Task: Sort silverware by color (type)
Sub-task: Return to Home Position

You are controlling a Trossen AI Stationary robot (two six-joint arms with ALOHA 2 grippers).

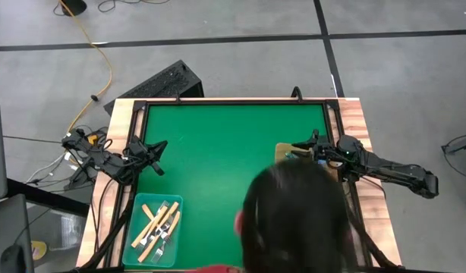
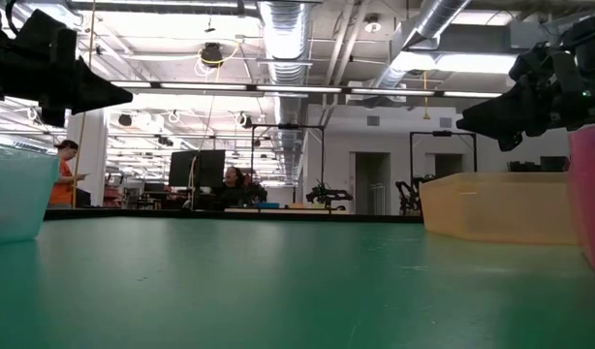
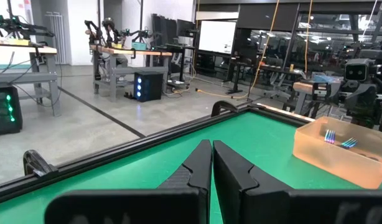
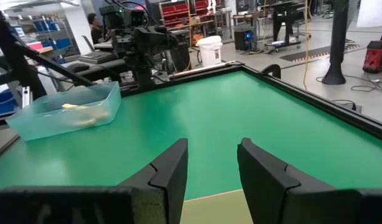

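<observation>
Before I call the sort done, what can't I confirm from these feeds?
1. Pink tray: in the high view a person's head covers it; the low view shows only its wall at the edge. Contents unseen.
2. Tan tray: the head and right gripper cover most of it from above; the left wrist view shows some iridescent forks, too small to count.
3. Teal tray: cream forks overlap; count unclear.
Left gripper waits at the table's left side.

- A person's head (image 1: 297, 216) covered the near right part of the table (image 1: 218, 144) from above.
- Only a far corner of the tan tray (image 1: 283, 150) peeked out past it.
- From table height, the pink tray (image 2: 593, 194) was cut off at the right edge, and the teal tray (image 2: 12, 199) at the left.
- The rainbow forks (image 3: 330, 137) in the tan tray were too small to count.
- The cream forks (image 4: 79, 111) looked blurry through the teal tray's wall.
</observation>
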